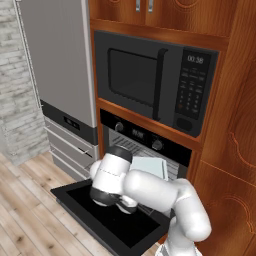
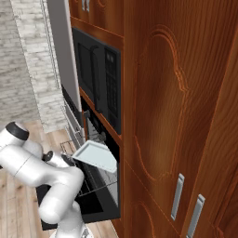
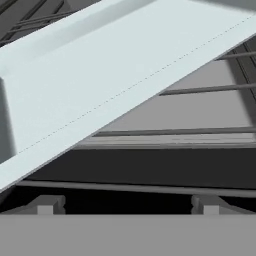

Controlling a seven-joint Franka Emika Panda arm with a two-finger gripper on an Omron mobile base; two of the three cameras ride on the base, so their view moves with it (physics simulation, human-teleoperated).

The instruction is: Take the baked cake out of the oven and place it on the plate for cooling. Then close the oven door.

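Nearest to me, my two small grey finger tips (image 3: 45,206) stand wide apart at the bottom of the hand view, jaws spread and holding nothing, the gripper (image 3: 127,207) aimed into the black built-in oven (image 1: 150,150). Just beyond them a pale blue-grey flat baking tray (image 3: 115,85) slants across from 8 o'clock up to 2 o'clock, tilted rather than level, with grey wire racks (image 3: 200,131) running behind and beneath it.

From the left base view, a tall grey refrigerator (image 1: 60,65) stands at 10 o'clock, then the wide black drop-down oven door (image 1: 107,222) lies open and flat under my white arm, and the tray's corner pokes from the oven mouth just behind my wrist. Above the oven, at 1 o'clock, sits a black microwave with a keypad (image 1: 155,85), framed by reddish-brown wooden cabinets (image 1: 230,165). I cannot tell whether any cake rests on the tray.
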